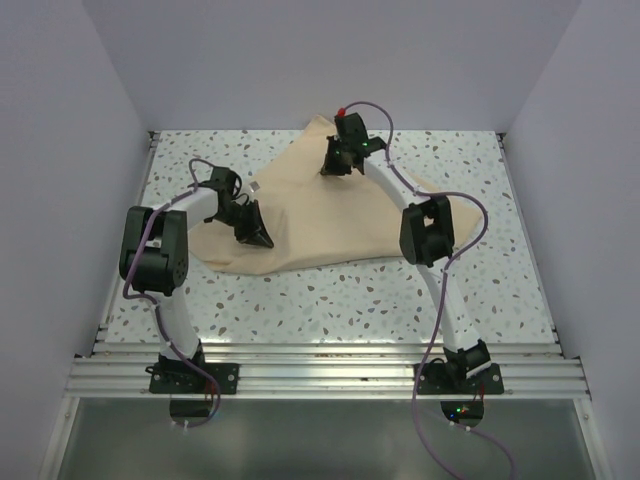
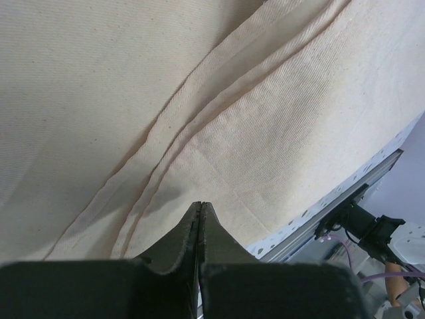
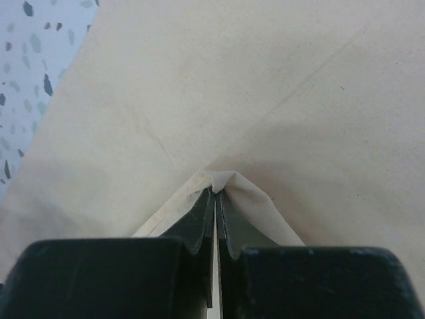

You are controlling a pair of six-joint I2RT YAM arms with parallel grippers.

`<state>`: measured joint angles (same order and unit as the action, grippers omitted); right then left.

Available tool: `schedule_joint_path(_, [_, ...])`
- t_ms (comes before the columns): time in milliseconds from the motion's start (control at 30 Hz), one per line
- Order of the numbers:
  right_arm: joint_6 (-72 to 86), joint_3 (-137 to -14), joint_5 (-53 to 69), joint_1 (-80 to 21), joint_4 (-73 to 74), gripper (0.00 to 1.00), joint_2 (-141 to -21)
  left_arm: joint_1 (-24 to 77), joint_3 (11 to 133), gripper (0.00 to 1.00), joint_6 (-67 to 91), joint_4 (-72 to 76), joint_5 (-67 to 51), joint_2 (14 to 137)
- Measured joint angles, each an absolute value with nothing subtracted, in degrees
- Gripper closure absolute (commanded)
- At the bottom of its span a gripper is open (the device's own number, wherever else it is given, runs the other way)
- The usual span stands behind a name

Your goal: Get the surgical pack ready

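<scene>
The left pincer (image 1: 254, 236) sits low over the left edge of the wrap sheet (image 1: 320, 225), where the cloth is bunched into a small raised fold; its jaws are pressed fully together, tips meeting; from its wrist view the tan weave fills the frame behind the tips with long creases running diagonally, and whether any cloth is nipped between them is hard to make out. The sheet itself lies spread on the speckled counter (image 1: 400, 300), between the two arms and toward the far side; its outline is irregular, with one corner pointing to the back wall and a broad flap reaching out to the right. Farther right and deeper in, the right pincer (image 1: 335, 165) is down on the sheet near that far corner; its jaws are closed tight on a small peak of the fabric, and the cloth puckers up around the fingers (image 3: 199, 219), with a doubled edge showing just beside them.
</scene>
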<state>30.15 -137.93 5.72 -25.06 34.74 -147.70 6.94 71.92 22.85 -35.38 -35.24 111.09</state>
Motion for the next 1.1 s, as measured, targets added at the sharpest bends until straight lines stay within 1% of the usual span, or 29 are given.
schedule_joint_path(400, [30.5, -139.2, 5.8, -25.1, 33.5, 1.0, -147.0, 6.9, 74.0, 0.95, 22.9, -35.5, -37.3, 110.8])
schedule_joint_path(600, [30.6, -134.9, 6.2, -25.1, 32.3, 1.0, -147.0, 7.0, 74.0, 0.93, 23.4, -35.2, -40.1, 110.1])
schedule_joint_path(767, [30.7, -130.3, 6.3, -25.1, 33.1, 1.0, -147.0, 7.8, 74.0, 0.93, 23.6, -34.4, -42.4, 110.1])
schedule_joint_path(933, [30.6, -130.4, 6.3, -25.1, 33.1, 1.0, -147.0, 9.4, 74.0, 0.92, 24.4, -33.6, -43.8, 111.3])
schedule_joint_path(1100, [30.6, -131.8, 6.4, -25.1, 33.5, 1.0, -147.9, 9.6, 74.0, 0.93, 24.4, -34.4, -42.6, 114.5])
